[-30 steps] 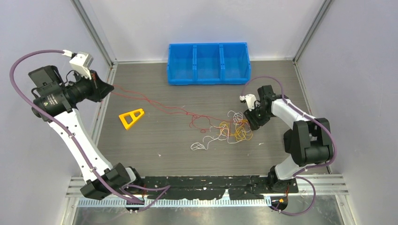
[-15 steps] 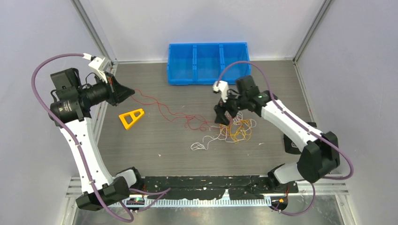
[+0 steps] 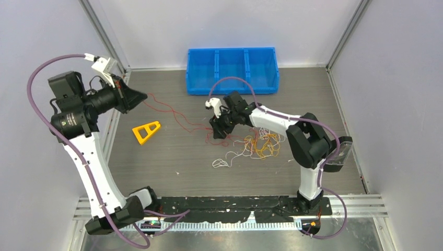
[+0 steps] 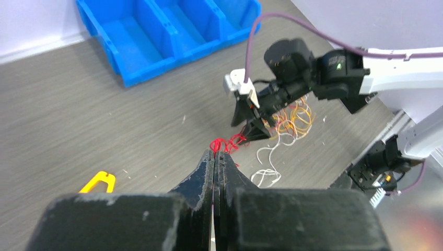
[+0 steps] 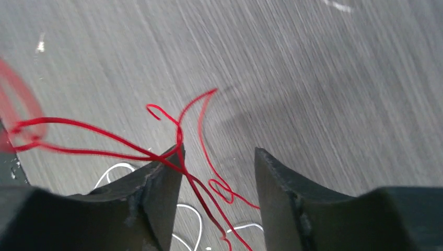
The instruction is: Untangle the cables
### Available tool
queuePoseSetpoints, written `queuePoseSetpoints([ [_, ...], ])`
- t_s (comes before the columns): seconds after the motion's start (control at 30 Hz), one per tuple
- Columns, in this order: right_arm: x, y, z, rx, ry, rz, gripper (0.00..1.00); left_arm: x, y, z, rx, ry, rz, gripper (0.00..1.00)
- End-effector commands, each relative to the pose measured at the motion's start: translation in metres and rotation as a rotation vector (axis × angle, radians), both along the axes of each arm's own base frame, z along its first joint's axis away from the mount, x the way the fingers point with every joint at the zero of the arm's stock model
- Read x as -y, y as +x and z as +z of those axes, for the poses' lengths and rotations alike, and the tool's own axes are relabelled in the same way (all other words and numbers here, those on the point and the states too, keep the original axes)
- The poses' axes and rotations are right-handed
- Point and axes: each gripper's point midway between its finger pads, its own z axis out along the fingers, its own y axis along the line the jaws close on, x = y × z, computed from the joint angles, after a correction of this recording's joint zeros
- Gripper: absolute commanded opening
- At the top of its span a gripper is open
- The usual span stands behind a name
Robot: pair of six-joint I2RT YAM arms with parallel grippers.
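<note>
The cables lie mid-table: a yellow-orange tangle (image 3: 264,145), white strands (image 3: 230,157) and a long red cable (image 3: 177,117). My left gripper (image 3: 142,98) is raised at the far left, shut on the red cable's end; that cable runs slack from it to the tangle. In the left wrist view the shut gripper (image 4: 214,153) shows red loops (image 4: 225,144) just past its tip. My right gripper (image 3: 218,128) is low at the tangle's left edge, open. In the right wrist view red strands (image 5: 104,137) cross my right gripper (image 5: 218,157) between its jaws, one lying over the left finger (image 5: 156,183).
A blue three-compartment bin (image 3: 232,70) stands at the back centre. A yellow triangular piece (image 3: 146,130) lies left of the cables. Grey walls and metal frame posts enclose the table on three sides.
My right arm has swung left from the tangle's right side to its left edge, over the red strands. My left gripper moved right toward the table; the taut red cable went slack.
</note>
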Motion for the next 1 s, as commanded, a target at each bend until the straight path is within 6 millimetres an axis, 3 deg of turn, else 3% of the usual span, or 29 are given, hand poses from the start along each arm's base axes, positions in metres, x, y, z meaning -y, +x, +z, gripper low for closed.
queuePoseSetpoints([
  [0.0, 0.012, 0.026, -0.001, 0.092, -0.059, -0.098, 0.48, -0.010, 0.002, 0.048, 0.136, 0.008, 0.068, 0.00],
  [0.07, 0.030, 0.024, -0.006, 0.092, -0.085, -0.124, 0.40, -0.017, 0.004, 0.069, 0.179, -0.006, 0.104, 0.00],
  [0.2, 0.065, 0.016, -0.010, 0.084, -0.127, -0.139, 0.39, -0.028, 0.007, 0.121, 0.280, -0.055, 0.157, 0.00],
  [0.37, 0.099, 0.005, -0.021, 0.025, -0.166, -0.166, 0.34, -0.023, -0.002, 0.183, 0.410, -0.095, 0.156, 0.00],
  [0.5, 0.117, 0.002, -0.024, 0.002, -0.186, -0.184, 0.30, -0.019, -0.010, 0.212, 0.489, -0.127, 0.174, 0.00],
  [0.57, 0.125, 0.001, -0.023, 0.001, -0.191, -0.184, 0.31, -0.019, -0.009, 0.215, 0.483, -0.151, 0.181, 0.00],
  [0.63, 0.128, -0.001, -0.020, -0.011, -0.181, -0.180, 0.32, -0.017, -0.002, 0.198, 0.408, -0.197, 0.148, 0.00],
  [0.7, 0.126, -0.005, -0.009, -0.027, -0.147, -0.169, 0.32, -0.012, 0.004, 0.166, 0.329, -0.216, 0.109, 0.00],
  [0.73, 0.121, -0.006, -0.001, -0.030, -0.116, -0.154, 0.31, -0.007, 0.005, 0.146, 0.290, -0.212, 0.085, 0.00],
  [0.8, 0.113, -0.009, 0.019, -0.024, -0.059, -0.129, 0.12, 0.003, 0.006, 0.104, 0.227, -0.168, 0.065, 0.00],
  [0.87, 0.107, -0.011, 0.038, -0.012, -0.013, -0.111, 0.06, 0.019, 0.007, 0.062, 0.163, -0.108, 0.017, 0.00],
  [0.97, 0.107, -0.017, 0.058, 0.009, 0.012, -0.091, 0.05, 0.022, 0.018, 0.000, 0.053, -0.034, 0.037, 0.00],
])
